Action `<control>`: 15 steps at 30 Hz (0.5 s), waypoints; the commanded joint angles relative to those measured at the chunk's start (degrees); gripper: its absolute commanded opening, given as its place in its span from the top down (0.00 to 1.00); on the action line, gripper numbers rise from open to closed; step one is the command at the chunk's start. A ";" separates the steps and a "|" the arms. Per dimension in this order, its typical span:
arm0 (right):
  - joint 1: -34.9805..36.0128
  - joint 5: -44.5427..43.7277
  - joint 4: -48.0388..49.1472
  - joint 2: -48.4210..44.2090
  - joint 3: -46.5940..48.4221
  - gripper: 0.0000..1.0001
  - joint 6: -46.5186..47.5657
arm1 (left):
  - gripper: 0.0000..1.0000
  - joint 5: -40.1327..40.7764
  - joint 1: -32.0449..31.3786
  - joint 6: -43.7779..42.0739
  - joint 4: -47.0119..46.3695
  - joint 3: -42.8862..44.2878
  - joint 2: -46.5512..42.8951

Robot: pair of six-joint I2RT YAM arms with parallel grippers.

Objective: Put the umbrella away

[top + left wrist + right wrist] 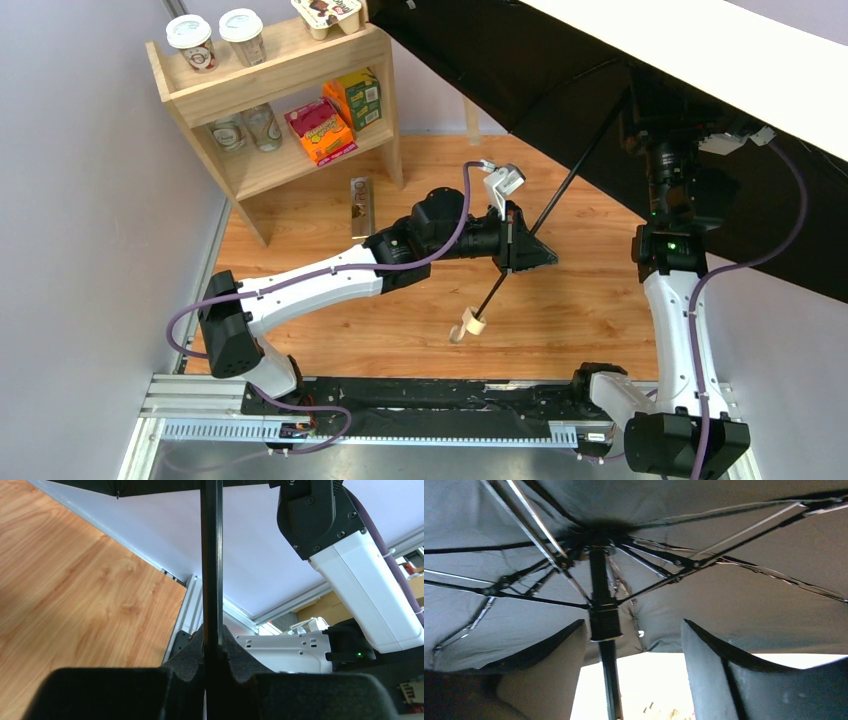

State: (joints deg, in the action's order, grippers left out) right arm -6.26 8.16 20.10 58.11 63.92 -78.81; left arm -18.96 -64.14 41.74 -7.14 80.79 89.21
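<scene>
Left gripper is clamped tight on the thin black shaft of the umbrella, with the wooden knob dangling at its seven o'clock. Toward one o'clock, the right gripper stands wide either side of the shaft near the runner, under the open canopy. It looks light and floppy, with delicate ribs; I'd hold only the shaft or runner.

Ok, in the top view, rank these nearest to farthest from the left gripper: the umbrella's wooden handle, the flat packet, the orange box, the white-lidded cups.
From the left gripper, shut on the umbrella shaft:
1. Wooden handle, just below it, toward the bases.
2. Flat packet, on the table by the shelf's foot.
3. Orange box, lower shelf.
4. White-lidded cups, shelf top, far left.
</scene>
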 commanded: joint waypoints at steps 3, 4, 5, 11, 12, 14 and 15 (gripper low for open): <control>-1.47 3.52 8.37 1.48 3.84 0.37 -4.86 | 1.00 -2.57 -0.02 0.80 -10.44 0.86 -1.32; -1.56 4.13 9.60 1.92 3.84 0.38 -5.74 | 1.00 -3.01 0.07 1.06 -10.62 0.86 -1.32; -1.73 4.32 10.48 2.10 3.67 0.38 -6.62 | 1.00 -3.36 0.07 1.59 -11.05 0.86 -0.97; -2.26 5.02 11.36 2.97 3.93 0.39 -8.55 | 1.00 -3.45 0.07 2.12 -11.14 1.03 -0.18; -2.26 5.28 12.15 3.24 3.93 0.37 -8.73 | 1.00 -3.54 0.07 2.12 -11.14 1.29 0.09; -2.35 5.37 12.16 3.33 4.37 0.34 -8.21 | 1.00 -3.54 0.07 2.21 -10.88 1.47 0.52; -2.26 5.46 11.55 3.33 4.72 0.34 -7.25 | 1.00 -3.54 0.07 2.21 -10.79 1.47 0.61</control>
State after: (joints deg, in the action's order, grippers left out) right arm -8.19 11.94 28.84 61.25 65.67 -85.47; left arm -20.93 -64.07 44.49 -10.70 80.60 89.84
